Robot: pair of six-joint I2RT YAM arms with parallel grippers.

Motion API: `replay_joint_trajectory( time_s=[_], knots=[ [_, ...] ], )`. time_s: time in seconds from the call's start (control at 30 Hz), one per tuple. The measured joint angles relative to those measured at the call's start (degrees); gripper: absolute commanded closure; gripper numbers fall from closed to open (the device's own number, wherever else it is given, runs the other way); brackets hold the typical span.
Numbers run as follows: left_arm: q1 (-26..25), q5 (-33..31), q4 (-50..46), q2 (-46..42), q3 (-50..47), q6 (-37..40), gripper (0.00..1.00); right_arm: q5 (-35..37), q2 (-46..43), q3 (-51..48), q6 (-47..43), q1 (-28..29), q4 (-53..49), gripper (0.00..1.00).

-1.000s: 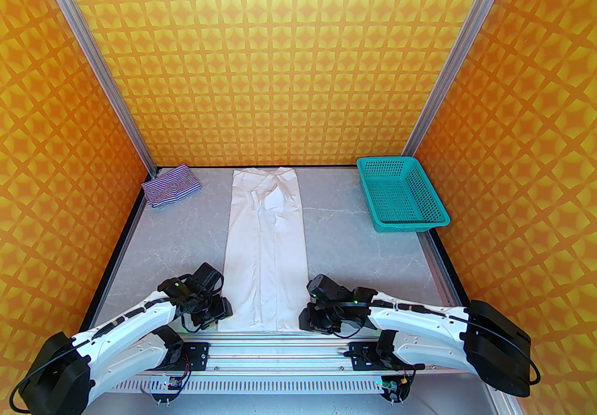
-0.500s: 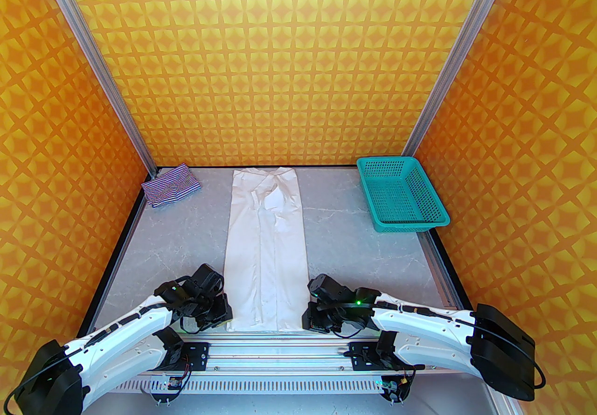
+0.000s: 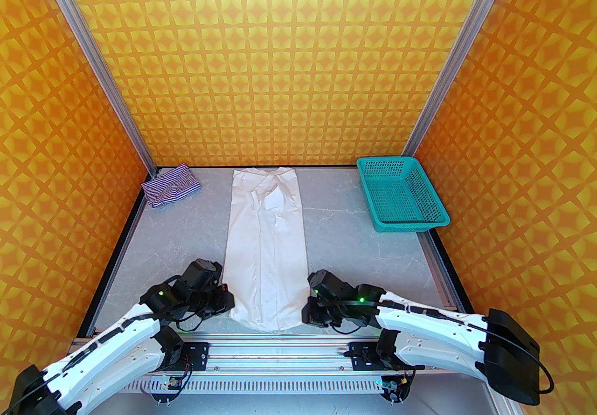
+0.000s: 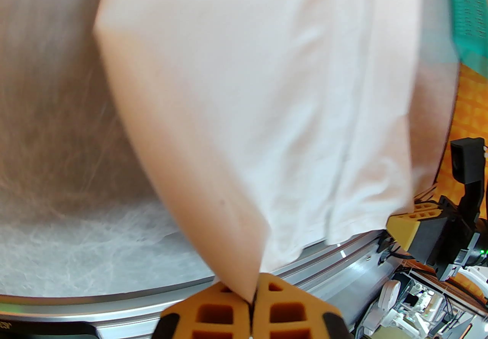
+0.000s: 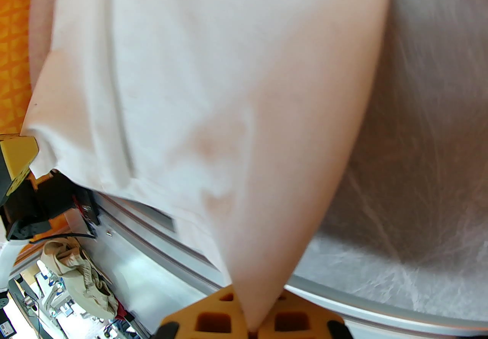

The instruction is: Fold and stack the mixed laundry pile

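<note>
white cloth [image 3: 265,245] near edge now lifted | left claw [image 4: 251,300], right claw [image 5: 253,325] clamped on corners | table [image 3: 177,236] free beside

The grey marbled table [image 3: 364,245] bears a striped garment [image 3: 170,189], white cloth [image 3: 266,236] and teal basket [image 3: 410,222].

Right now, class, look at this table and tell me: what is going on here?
Two robot arms are working on the long white cloth laid down the middle of the table. The left hand is shut on its near left corner and the right hand on its near right corner, with that end raised slightly. The small striped garment lies at the far left, and the teal basket sits at the far right.
</note>
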Motion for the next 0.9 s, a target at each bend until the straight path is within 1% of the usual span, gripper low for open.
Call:
replay_joint_trajectory(
  time_s=[0.17, 0.3, 0.53, 0.77, 0.9],
  knots=[
    [0.44, -3.87, 0.57, -1.16, 5.05, 1.77, 1.00, 5.40, -1.29, 7.93, -1.77, -1.81, -3.32, 1.00],
    [3.21, -5.31, 2.99, 0.48, 7.21, 2.36, 1.00, 7.65, -0.02, 12.35, -3.52, -4.87, -3.56, 1.00],
    [10.21, -5.90, 9.55, 7.34, 10.99, 3.52, 1.00, 9.75, 8.00, 22.93, -9.05, -10.97, -5.14, 1.00],
    [16.72, -5.84, 16.35, 14.27, 17.22, 5.90, 1.00, 9.35, 15.19, 29.97, -14.91, -19.12, -4.52, 1.00],
    [18.97, -5.60, 20.44, 19.71, 20.76, 6.95, 1.00, 7.65, 21.07, 34.62, -17.77, -22.71, -2.91, 1.00]
  ],
)
